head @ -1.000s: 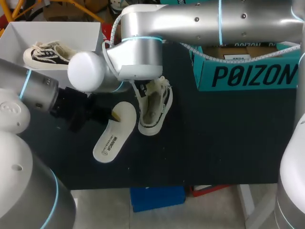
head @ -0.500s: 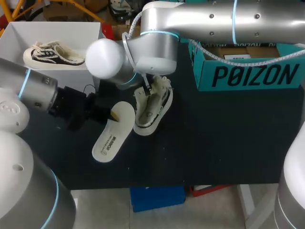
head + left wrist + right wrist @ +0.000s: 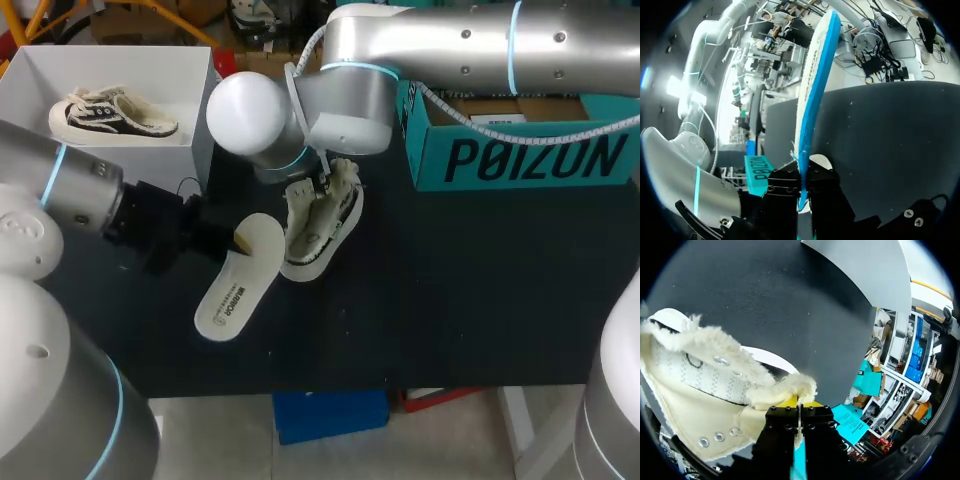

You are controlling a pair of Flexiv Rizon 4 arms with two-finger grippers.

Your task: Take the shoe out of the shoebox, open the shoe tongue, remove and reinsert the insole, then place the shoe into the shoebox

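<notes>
The left fingers point(image 3: 795, 181) are clamped on the rim of the insole point(image 3: 237, 280), which is out of the shoe point(image 3: 318, 225) and just beside it, likely poised for reinsertion. The right fingers point(image 3: 790, 403) pinch the shoe's fleecy upper edge, apparently to hold its mouth open and steady on the tabletop point(image 3: 450, 290)

A white bin point(image 3: 130, 65) is set at the far left corner of a dark bench point(image 3: 480, 280). Inside the bin, a black-and-cream sneaker point(image 3: 110, 112) is laid lengthwise, close to the bin's near wall.
</notes>
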